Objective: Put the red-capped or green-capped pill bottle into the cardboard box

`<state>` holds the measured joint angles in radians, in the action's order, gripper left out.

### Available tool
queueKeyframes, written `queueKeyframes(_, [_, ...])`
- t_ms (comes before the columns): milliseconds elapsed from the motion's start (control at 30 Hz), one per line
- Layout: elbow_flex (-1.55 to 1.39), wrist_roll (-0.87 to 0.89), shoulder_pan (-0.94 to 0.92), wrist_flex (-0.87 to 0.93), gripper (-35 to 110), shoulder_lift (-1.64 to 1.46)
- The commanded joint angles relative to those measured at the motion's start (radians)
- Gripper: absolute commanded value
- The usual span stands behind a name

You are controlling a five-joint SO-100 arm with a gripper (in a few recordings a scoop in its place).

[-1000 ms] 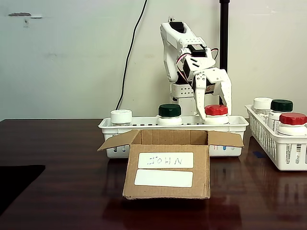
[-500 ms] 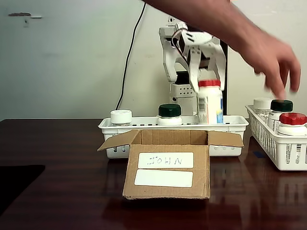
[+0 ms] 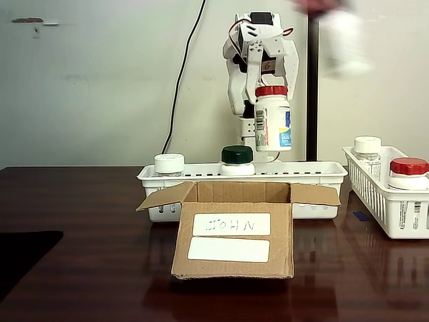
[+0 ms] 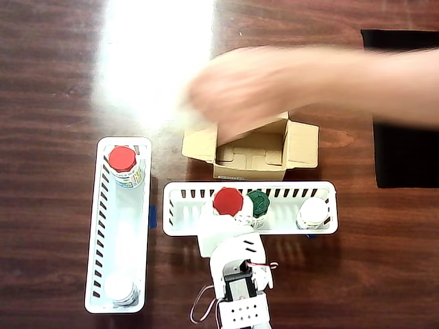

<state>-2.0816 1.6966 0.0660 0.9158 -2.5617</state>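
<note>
My gripper [image 3: 271, 86] is shut on a red-capped pill bottle [image 3: 272, 122], holding it by the cap, upright in the air above the long white tray [image 3: 315, 170]. From overhead, its red cap [image 4: 228, 201] hangs over the tray's middle. A green-capped bottle [image 3: 237, 159] stands in the tray just below and left of it, its green cap [image 4: 258, 203] beside the red one. The open cardboard box [image 3: 234, 228] sits in front of the tray, flaps spread; a person's blurred arm [image 4: 309, 82] covers part of the box [image 4: 267, 154].
A white-capped bottle [image 3: 169, 163] stands at the tray's left end. The side basket [image 3: 375, 194] holds a white-capped [image 3: 366, 147] and a red-capped bottle [image 3: 409, 172]. A blurred hand with a white bottle [image 3: 343, 40] moves at the top right. A black mat [image 4: 405, 137] lies beside the box.
The gripper closed on the red-capped bottle, lifted it out of the tray, and carried it up and left. A person's hand reached in and took the green-capped bottle from the side basket.
</note>
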Motion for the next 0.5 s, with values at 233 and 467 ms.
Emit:
queueKeyframes(233, [0.345, -0.025, 0.008, -0.008, 2, 0.225])
queueKeyframes(467, [0.600, -0.044, -0.006, 0.037, 2, 0.433])
